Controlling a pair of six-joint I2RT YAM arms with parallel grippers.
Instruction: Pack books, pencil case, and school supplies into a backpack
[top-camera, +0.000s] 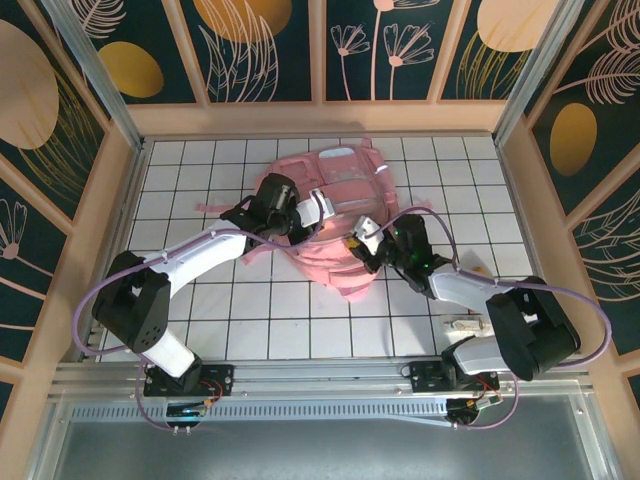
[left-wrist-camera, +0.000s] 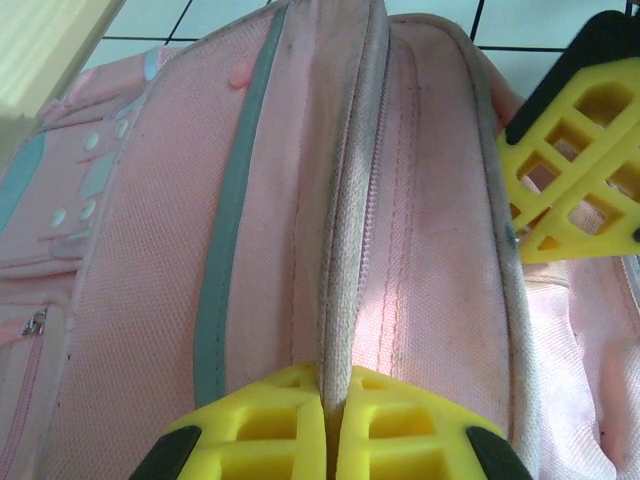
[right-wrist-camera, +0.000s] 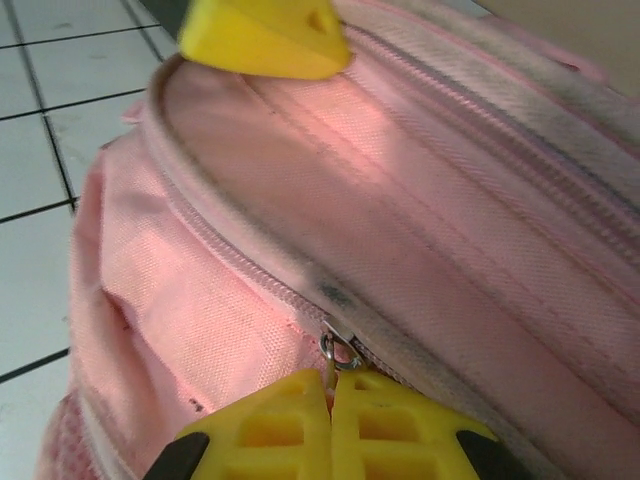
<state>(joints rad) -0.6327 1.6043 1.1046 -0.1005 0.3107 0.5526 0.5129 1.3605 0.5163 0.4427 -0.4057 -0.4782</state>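
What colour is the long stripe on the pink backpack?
Dull bluish grey. The stripe runs down the backpack, clearest in the left wrist view.

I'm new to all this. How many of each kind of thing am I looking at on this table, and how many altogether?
Pink backpack: 1
Robot arms: 2 (left arm, right arm)
Yellow pincers: 2 (left pincer, right pincer), both shut on the backpack
Small whitish item: 1
Small yellowish item: 1
Total: 7
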